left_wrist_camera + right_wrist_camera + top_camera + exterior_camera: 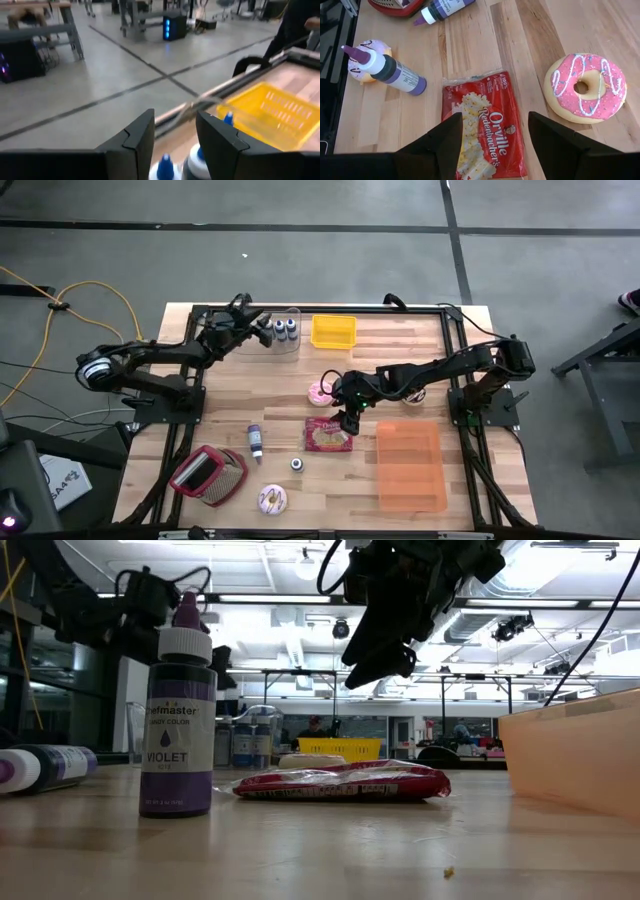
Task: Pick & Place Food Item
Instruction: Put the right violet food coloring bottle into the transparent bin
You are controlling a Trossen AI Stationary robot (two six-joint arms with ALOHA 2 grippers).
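Note:
A red popcorn bag (485,130) lies flat on the wooden table (400,350), near the middle. My right gripper (495,120) hangs open above it, pointing slantwise down, one finger to each side of the bag and clear of it; the low view shows the gap between gripper (380,660) and bag (340,782). A pink frosted donut (585,87) lies flat just beyond the bag. My left gripper (175,120) stands open and nearly level at the far left, over a clear container (283,330) of blue-capped bottles (165,165), with nothing between its fingers.
A yellow basket (333,330) stands at the far edge, an orange tray (410,465) to the right of the bag. A violet bottle (180,720) stands upright near the front, another bottle (255,440) lies left of the bag. A second donut (272,499) and a red basket (208,475) sit front left.

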